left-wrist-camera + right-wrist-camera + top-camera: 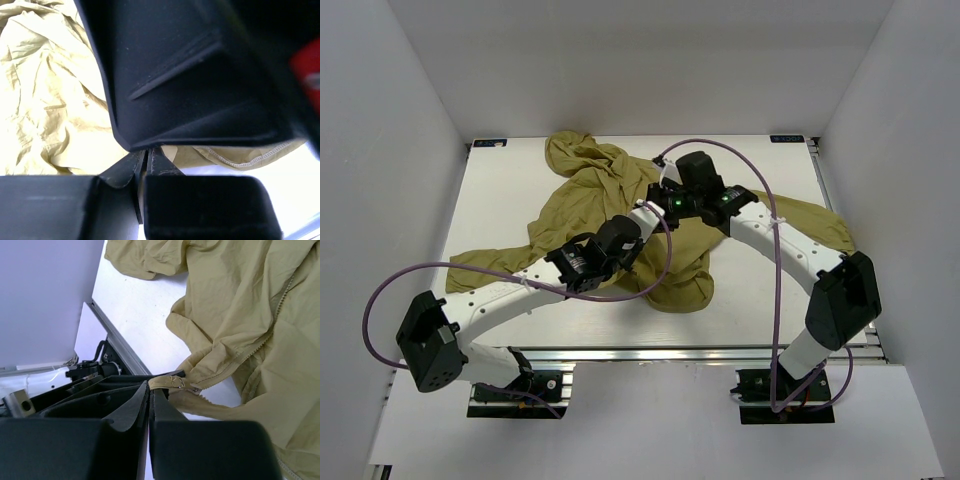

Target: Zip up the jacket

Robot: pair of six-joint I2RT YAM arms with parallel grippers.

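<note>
The olive jacket lies wrinkled and spread across the table, hood at the back, one sleeve toward each side. Both grippers meet over its middle. My right gripper is shut on a small corner of the jacket at the low end of the zipper, which is open. My left gripper is shut; its tips lie under the right gripper's black body, and the jacket's edge by the zipper's low end is between them. The jacket's stitched hem runs just right of the left fingertips.
White walls stand on three sides of the white table. A metal rail runs along the near edge. Purple cables loop off both arms. The right sleeve reaches the table's right edge.
</note>
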